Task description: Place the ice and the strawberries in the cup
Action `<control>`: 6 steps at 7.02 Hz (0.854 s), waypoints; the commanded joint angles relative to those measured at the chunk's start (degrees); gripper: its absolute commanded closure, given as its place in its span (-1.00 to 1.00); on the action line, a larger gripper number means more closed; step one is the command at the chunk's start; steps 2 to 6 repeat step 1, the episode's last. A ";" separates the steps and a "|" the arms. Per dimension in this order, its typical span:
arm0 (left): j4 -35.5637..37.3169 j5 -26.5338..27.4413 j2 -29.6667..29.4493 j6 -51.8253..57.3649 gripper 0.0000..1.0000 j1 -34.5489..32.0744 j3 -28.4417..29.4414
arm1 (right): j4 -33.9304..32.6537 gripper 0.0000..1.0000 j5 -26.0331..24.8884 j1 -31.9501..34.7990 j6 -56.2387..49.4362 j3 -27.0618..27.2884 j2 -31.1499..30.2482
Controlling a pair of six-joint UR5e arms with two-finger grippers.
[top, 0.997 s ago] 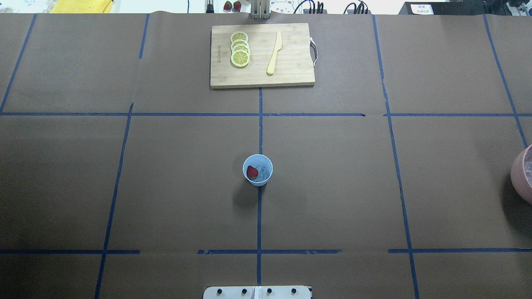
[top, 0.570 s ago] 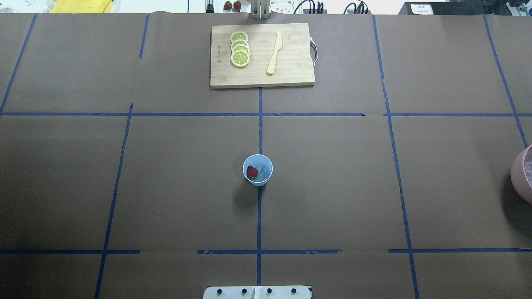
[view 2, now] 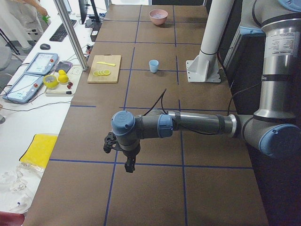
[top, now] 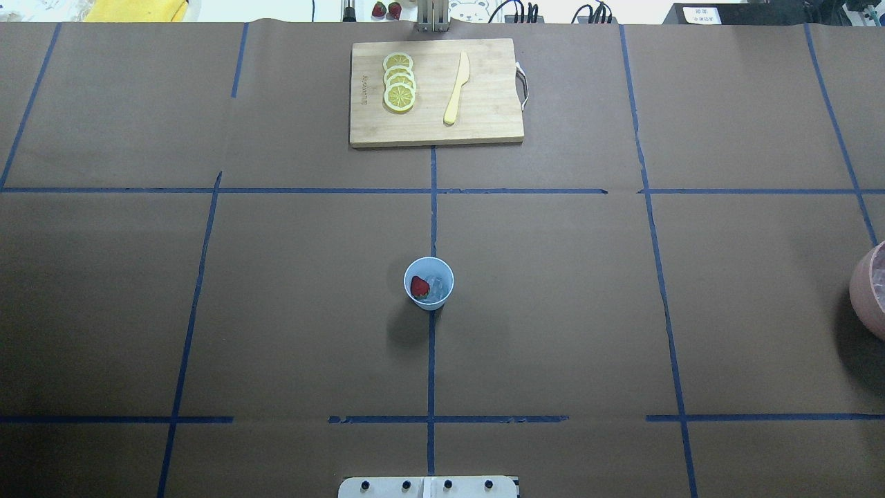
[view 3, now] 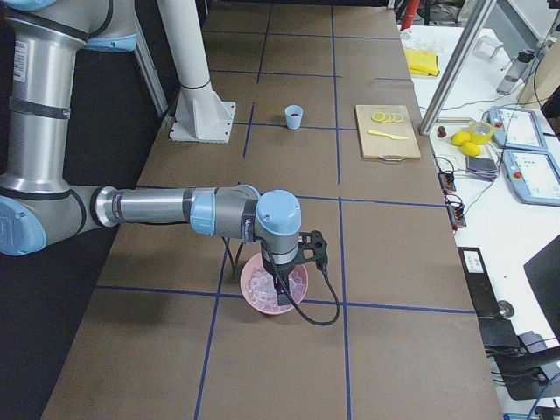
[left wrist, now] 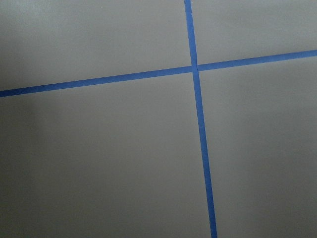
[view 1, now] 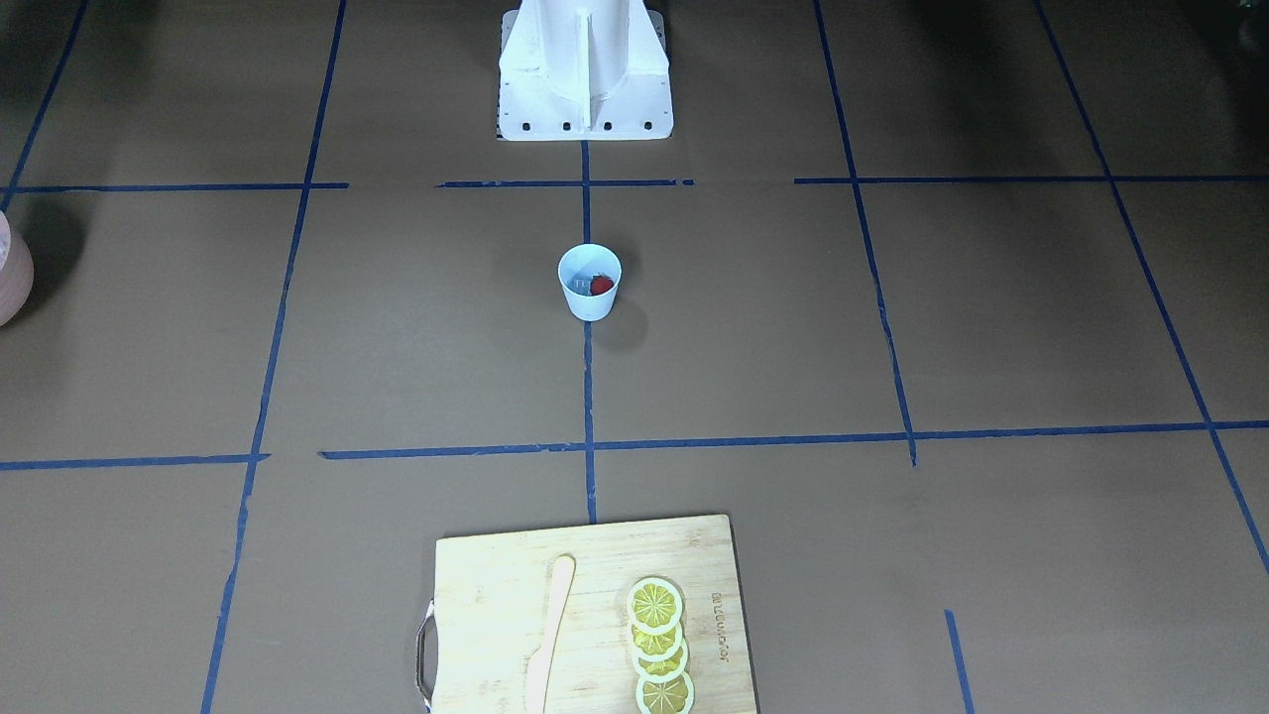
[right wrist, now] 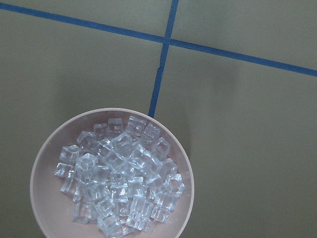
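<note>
Cup: small light blue tapered plastic cup upright at the middle of the counter, on a blue tape line.
Contents: tiny bright red strawberry and clear ice cubes inside; we judge the task nearly done.
Left end effector: far off; empty, but we cannot tell if it is open.
Right end effector: above the round pink bowl of ice; we cannot tell its grip or if it is open.
Handling: ice hard, slippery; berry soft; cup light, tippable. We would pinch its wall gently.

The pink bowl is cut off by the overhead view's right edge and the cutting board by the front view's bottom edge, and the ice in the cup is barely made out.
</note>
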 commanded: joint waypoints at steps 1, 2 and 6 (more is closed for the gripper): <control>0.05 0.00 0.00 0.00 -1.00 0.00 0.03 | 0.00 -1.00 0.05 0.00 0.00 0.01 0.00; 0.05 0.00 0.00 0.00 -1.00 0.00 0.03 | 0.00 -1.00 0.05 0.00 0.00 0.01 0.00; 0.05 0.00 0.00 0.00 -1.00 0.00 0.03 | 0.00 -1.00 0.05 0.00 0.00 0.01 0.00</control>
